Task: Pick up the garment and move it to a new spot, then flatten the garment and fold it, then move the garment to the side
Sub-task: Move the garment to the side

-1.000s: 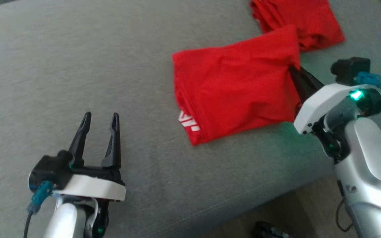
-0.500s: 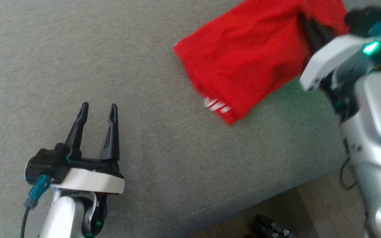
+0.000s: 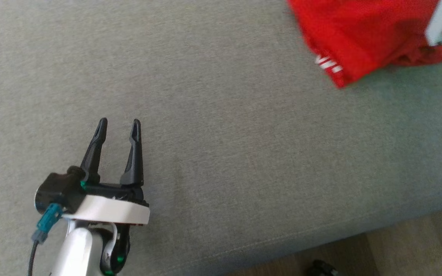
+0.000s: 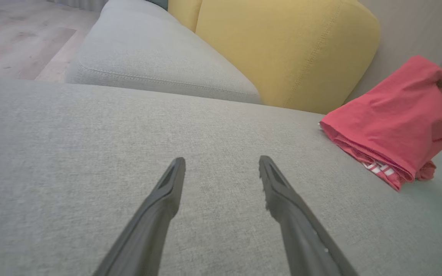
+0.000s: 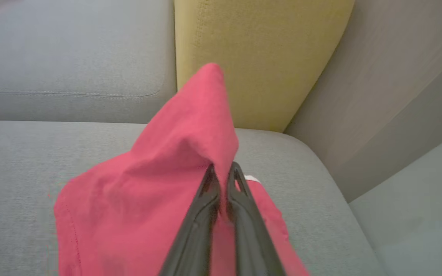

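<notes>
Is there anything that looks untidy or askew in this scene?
Yes. The folded red garment is not lying flat on the grey sofa: the right gripper, shut on one edge, pulls it up into a peak.

The garment, blurred toward the sofa's back right corner, runs past the head view's top and right edges. Its white lettering is unreadable. A fold hides how much cloth the right tool pinches. Beyond the sofa's front edge, a dark thing is cut off.

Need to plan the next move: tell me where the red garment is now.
The red garment is at the head view's upper right, pinched in the shut right claw over the grey sofa seat, near the yellow cushion.
</notes>
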### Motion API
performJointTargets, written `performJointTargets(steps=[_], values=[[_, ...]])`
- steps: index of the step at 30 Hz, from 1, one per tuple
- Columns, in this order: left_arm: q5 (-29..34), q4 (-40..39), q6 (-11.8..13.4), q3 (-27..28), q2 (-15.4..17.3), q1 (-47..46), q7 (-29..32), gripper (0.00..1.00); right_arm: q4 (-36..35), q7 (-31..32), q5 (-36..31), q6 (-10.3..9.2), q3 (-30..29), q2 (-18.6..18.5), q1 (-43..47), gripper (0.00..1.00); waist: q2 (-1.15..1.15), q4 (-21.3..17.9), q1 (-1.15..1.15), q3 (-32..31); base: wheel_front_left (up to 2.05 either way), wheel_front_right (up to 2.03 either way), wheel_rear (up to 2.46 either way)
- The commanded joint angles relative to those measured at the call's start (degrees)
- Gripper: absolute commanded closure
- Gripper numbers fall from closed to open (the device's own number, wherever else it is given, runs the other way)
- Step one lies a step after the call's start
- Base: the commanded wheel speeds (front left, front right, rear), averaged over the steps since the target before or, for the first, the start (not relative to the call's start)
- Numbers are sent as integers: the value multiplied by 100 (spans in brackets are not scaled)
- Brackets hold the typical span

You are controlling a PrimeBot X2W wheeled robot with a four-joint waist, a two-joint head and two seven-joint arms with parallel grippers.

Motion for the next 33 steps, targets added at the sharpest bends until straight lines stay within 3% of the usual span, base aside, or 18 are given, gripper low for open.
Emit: performJointTargets(steps=[1, 9, 22, 23, 24, 26, 33], values=[[-41, -217, -4, 115, -19, -57, -34, 0, -106, 74, -102, 36, -75, -270, -252, 100, 0, 144, -1, -13, 0, 0, 0], [-67, -225, -7, 19, -48, -5, -34, 0, 176, 414, -445, 36, -243, -1008, -458, 100, 0, 411, -1, -38, 0, 0, 0], [-65, -199, -20, -95, -59, -56, -34, 0, 682, 538, -1371, 36, -325, -1172, -436, 100, 0, 638, -1, 127, 0, 0, 0], [-66, -194, -21, -92, -59, -65, -34, 0, 736, 504, -1426, 36, -359, -1188, -449, 93, 0, 647, -1, 137, 0, 0, 0], [-67, -188, -22, -89, -59, -74, -34, 0, 772, 464, -1499, 36, -405, -1196, -462, 66, 0, 654, -1, 144, 0, 0, 0], [-72, -178, -21, -80, -60, -91, -34, 0, 788, 372, -1689, 36, -557, -1172, -476, 0, 0, 658, -1, 152, 0, 0, 0], [-105, -131, -5, -79, -60, -121, -34, 0, 887, 48, -2175, 36, -965, -952, -496, 0, 0, 630, -1, 115, 0, 0, 0]])
